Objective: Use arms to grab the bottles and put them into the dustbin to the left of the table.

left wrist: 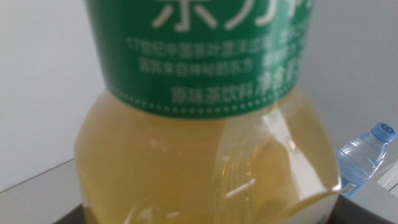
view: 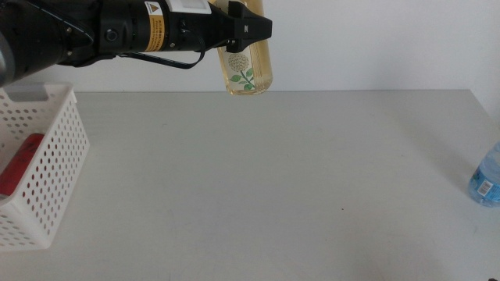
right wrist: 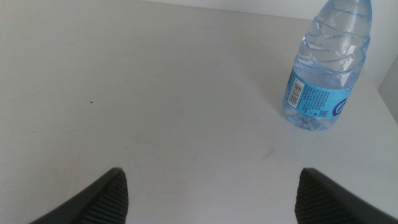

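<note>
My left gripper is shut on the pale-yellow tea bottle and holds it high above the table's far side; the bottle fills the left wrist view with its green label. The white perforated dustbin stands at the left edge with a red soda can inside. The small clear water bottle stands upright at the table's right edge, also in the right wrist view and the left wrist view. My right gripper is open over the grey table, short of the water bottle.
A white wall runs behind the table's far edge. The right arm does not show in the middle view.
</note>
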You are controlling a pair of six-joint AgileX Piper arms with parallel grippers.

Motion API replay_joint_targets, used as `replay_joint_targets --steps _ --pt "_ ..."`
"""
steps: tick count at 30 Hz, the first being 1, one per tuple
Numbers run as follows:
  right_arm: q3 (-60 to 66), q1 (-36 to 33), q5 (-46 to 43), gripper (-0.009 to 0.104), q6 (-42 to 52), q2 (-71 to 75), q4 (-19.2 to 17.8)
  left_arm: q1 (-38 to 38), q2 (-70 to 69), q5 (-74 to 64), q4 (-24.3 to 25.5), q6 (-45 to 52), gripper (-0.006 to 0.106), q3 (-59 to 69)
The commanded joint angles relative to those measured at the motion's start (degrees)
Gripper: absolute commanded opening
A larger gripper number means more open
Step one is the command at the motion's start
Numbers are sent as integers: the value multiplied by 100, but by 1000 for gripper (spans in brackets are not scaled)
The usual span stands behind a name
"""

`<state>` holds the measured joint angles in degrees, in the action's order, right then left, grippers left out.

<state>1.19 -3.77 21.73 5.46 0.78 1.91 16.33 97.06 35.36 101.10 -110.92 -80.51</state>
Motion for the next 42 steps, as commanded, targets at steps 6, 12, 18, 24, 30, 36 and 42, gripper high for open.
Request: replay_joint_targets --steps 6,12,18,24,30,36,42 --pt "-12 31 -365 82 51 119 -43 148 -405 -785 -997 1477 -2 -154" --pt "-12 31 -365 82 51 119 -48 329 -405 -1712 -2915 3593 -2 94" --pt "-12 31 -365 82 51 119 -48 495 -410 -3344 -4754 6110 -2 94" --pt "-12 31 -365 82 51 119 -48 271 -485 -4660 -6941 8611 -2 -112" --pt "-12 31 -365 82 51 119 -48 -390 -562 -6343 -9380 11292 -2 -803" --pt "-12 31 -365 82 51 119 -48 -1237 -567 -8301 -10997 13080 -2 -1741" --pt "-12 31 -365 82 51 119 -48 -2138 -567 -9256 -10980 13075 -2 -2144"
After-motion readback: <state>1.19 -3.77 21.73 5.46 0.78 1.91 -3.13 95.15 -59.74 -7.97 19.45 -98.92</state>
